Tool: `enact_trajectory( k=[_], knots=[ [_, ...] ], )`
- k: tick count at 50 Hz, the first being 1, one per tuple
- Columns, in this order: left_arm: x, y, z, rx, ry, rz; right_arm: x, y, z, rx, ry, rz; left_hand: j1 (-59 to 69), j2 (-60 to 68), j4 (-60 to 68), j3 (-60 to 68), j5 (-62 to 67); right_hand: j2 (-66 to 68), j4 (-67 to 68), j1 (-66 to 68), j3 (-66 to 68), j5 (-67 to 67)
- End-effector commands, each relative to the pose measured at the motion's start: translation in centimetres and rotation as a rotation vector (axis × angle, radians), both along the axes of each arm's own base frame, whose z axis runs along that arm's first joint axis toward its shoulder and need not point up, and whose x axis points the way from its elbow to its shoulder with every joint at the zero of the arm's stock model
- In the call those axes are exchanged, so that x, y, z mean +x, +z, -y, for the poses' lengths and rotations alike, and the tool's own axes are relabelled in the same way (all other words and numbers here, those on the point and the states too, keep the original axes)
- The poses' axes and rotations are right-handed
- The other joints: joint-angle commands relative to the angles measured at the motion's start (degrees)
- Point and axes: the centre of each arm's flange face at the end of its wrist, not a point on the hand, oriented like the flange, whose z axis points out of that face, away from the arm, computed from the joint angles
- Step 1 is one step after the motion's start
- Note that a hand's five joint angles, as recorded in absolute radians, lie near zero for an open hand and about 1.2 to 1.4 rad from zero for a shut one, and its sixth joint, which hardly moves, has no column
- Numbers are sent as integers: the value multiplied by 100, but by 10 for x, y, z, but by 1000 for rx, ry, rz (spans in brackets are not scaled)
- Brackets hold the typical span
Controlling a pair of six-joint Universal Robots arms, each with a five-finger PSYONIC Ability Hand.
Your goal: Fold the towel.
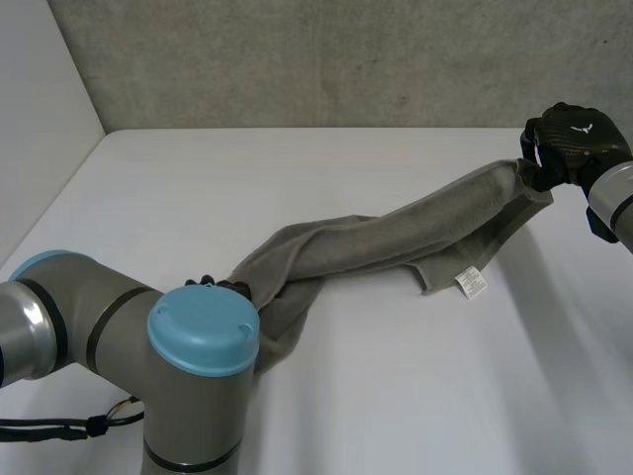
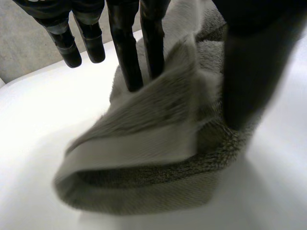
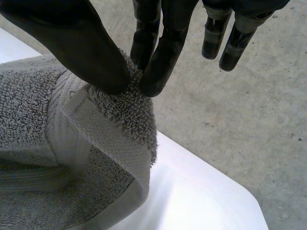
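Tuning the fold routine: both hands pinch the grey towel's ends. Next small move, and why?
Probably ease the right hand outward to tauten the grey terry towel: it runs bunched and twisted between that hand's corner pinch and the pinch of the left hand, with no flat layer to fold yet.

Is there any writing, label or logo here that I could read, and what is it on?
No text can be read as words.
Tag, white, hanging from the towel edge: it carries print too small to read.
Mark, small and white, on the back of the right hand: a logo-like sign, too small to make out any letters.
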Motion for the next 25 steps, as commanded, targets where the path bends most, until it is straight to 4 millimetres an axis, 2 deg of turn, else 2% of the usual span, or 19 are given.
enact_trajectory(
  k=[1,3,5,6,8,11,13,14,16,17,19,21,25],
  knots=[
    [0,5,1,-12,-13,17,0,0,0,2,1,-1,2782,2697,-269,-227,2716,375,-267,855,30,399],
    [0,9,2,-27,-23,38,0,0,0,2,2,-1,2888,2803,-269,-227,2822,375,-267,855,30,399],
    [-1,25,5,-73,-43,64,0,-1,0,5,2,0,2938,2853,-269,-227,2872,375,-267,855,30,399],
    [-1,25,5,-73,-43,64,0,-1,0,5,2,0,2938,2854,-269,-227,2873,375,-267,855,30,399],
    [2,42,12,-118,-40,62,1,-3,-2,14,10,2,3339,3255,-269,-227,3274,375,-267,855,30,399],
    [5,52,17,-139,-27,54,4,-2,-6,18,21,0,3510,3426,-269,-227,3445,375,-267,855,30,399],
    [15,76,31,-191,0,12,4,0,-9,22,27,-1,3577,3493,-269,-227,3512,375,-267,855,30,399],
    [15,76,31,-191,0,12,4,0,-9,22,27,-1,3578,3493,-269,-227,3512,375,-267,855,30,399],
    [23,94,44,-224,-31,-25,6,11,-19,41,60,0,3945,3861,-269,-227,3880,375,-267,855,30,399],
    [23,94,44,-224,-31,-25,6,11,-19,41,61,0,3945,3861,-269,-227,3880,375,-267,855,30,399],
    [26,102,51,-240,-60,-36,10,23,-32,71,127,8,3945,3861,-269,-227,3880,375,-267,855,30,399],
    [34,115,64,-266,-115,-24,12,28,-38,84,159,9,3945,3861,-269,-227,3880,375,-267,855,30,399],
    [40,122,69,-277,-159,6,13,36,-51,131,211,15,3945,3861,-269,-227,3880,375,-267,855,30,399]
  ],
)
